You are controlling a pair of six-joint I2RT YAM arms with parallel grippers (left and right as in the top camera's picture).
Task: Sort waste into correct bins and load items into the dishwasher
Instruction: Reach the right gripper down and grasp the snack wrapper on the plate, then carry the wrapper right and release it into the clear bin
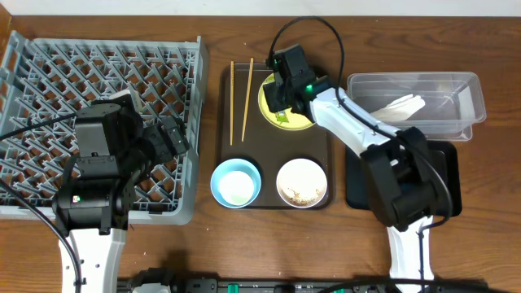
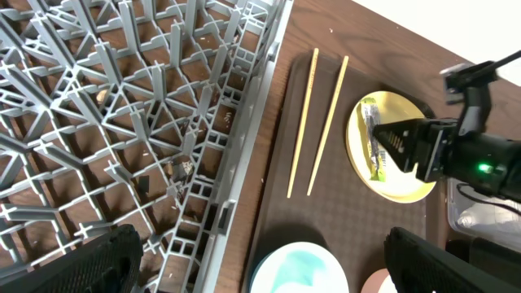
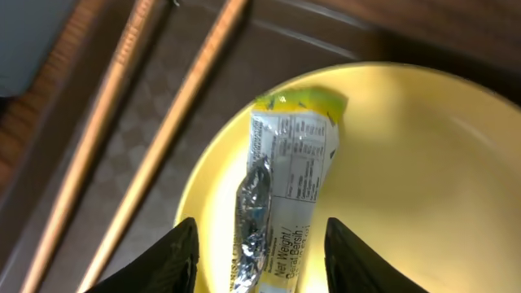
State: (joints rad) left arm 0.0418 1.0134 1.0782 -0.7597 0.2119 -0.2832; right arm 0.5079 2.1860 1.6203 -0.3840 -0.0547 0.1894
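The green-and-yellow wrapper (image 3: 285, 195) lies flat on the yellow plate (image 3: 423, 179), on the side nearer the two chopsticks (image 1: 241, 98). All of these rest on the dark-brown serving tray (image 1: 262, 153). The right gripper (image 3: 260, 240) hangs over the wrapper with its fingers apart, one at each side. The left gripper (image 2: 260, 256), also spread wide, is above the edge of the dish rack (image 1: 49, 73).

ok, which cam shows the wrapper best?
Right wrist: the wrapper is large and centred, label legible, lying on the yellow plate under the open right gripper. Left wrist shows it small, partly hidden by that gripper. Overhead shows only a green sliver.
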